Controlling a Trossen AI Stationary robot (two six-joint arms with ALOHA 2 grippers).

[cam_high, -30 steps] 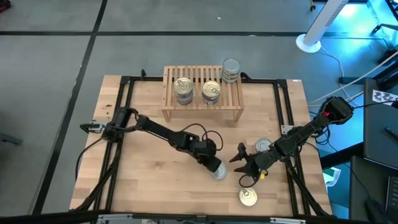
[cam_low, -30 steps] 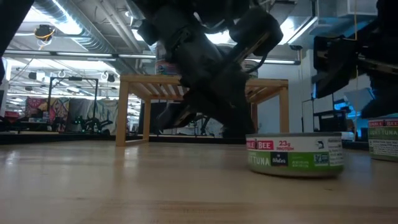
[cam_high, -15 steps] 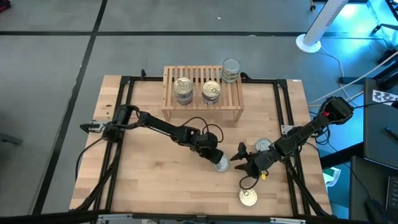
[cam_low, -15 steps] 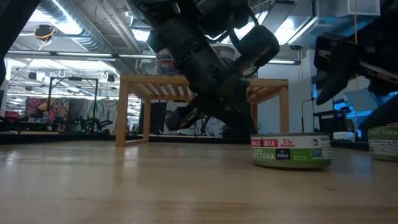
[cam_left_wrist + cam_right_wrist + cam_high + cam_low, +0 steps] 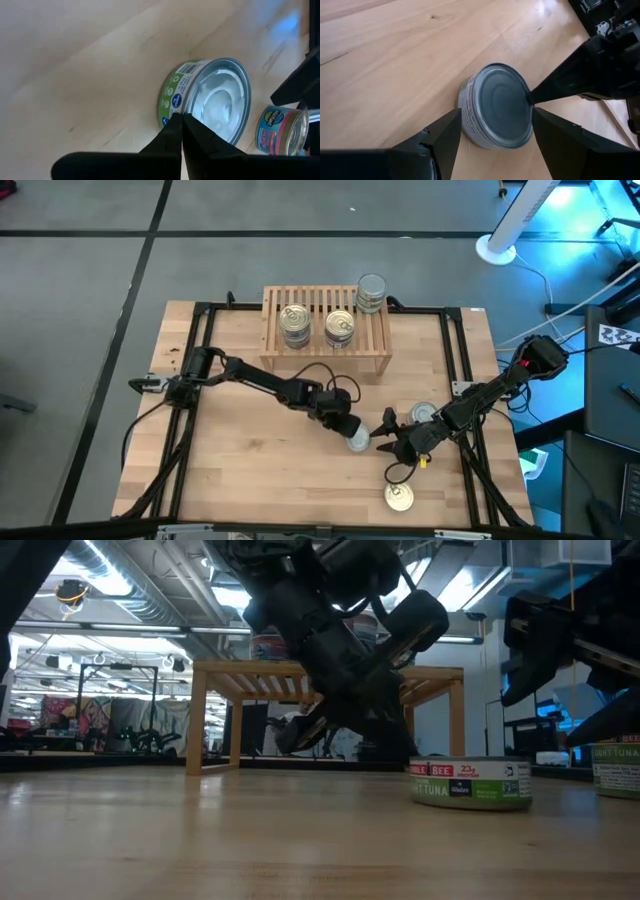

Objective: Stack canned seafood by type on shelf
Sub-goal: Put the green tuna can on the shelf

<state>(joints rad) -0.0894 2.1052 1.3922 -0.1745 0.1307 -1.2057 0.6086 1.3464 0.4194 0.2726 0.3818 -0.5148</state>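
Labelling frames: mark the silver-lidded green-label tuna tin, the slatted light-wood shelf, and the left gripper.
Silver-lidded green-label tuna tin (image 5: pixel 357 442): high view, lid.
Slatted light-wood shelf (image 5: pixel 313 302): high view, bare slats.
Left gripper (image 5: pixel 181 121): left wrist view, fingertips' meeting point.

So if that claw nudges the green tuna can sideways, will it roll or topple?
Probably neither. The green tuna can sits flat on the wooden table, wide and low, so it likely slides. Its smooth silver lid looks slippery under the left claw, whose shut fingertips touch its rim.

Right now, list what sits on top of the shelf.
Three stacks of cans stand on the shelf: gold-lidded, patterned-lidded and silver-lidded. Lower cans' lids are covered.
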